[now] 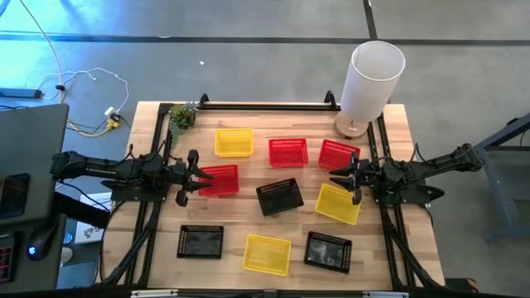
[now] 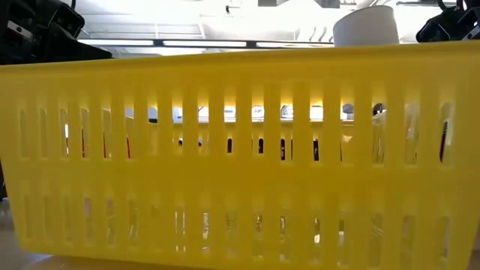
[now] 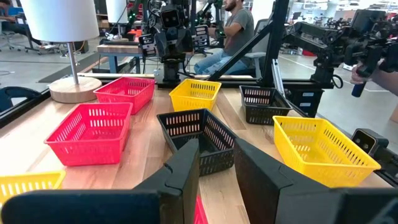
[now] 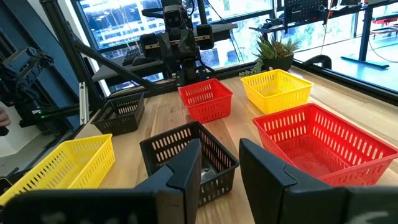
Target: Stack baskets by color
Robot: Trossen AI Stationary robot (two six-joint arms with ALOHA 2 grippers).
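Several small mesh baskets rest on their bottoms across the wooden table: red ones (image 1: 219, 180) (image 1: 288, 151) (image 1: 338, 154), yellow ones (image 1: 233, 141) (image 1: 338, 203) (image 1: 267, 254) and black ones (image 1: 278, 197) (image 1: 200, 241) (image 1: 328, 252). My left gripper (image 1: 196, 175) hovers level at the left edge, open, its fingertips at the near-left red basket's side (image 3: 200, 211), holding nothing. My right gripper (image 1: 346, 177) hovers level at the right edge, open and empty, just beyond a yellow basket. Both wrist views look past the fingers (image 3: 186, 168) (image 4: 186, 165) onto the middle black basket (image 3: 199, 137) (image 4: 189, 158).
A tall white cylinder lamp (image 1: 373, 79) stands at the far right corner, a small plant (image 1: 182, 116) at the far left. A black frame rail (image 1: 265, 106) runs along the far edge. The low view is filled by a yellow basket's wall (image 2: 240, 150). People sit beyond the table (image 3: 236, 31).
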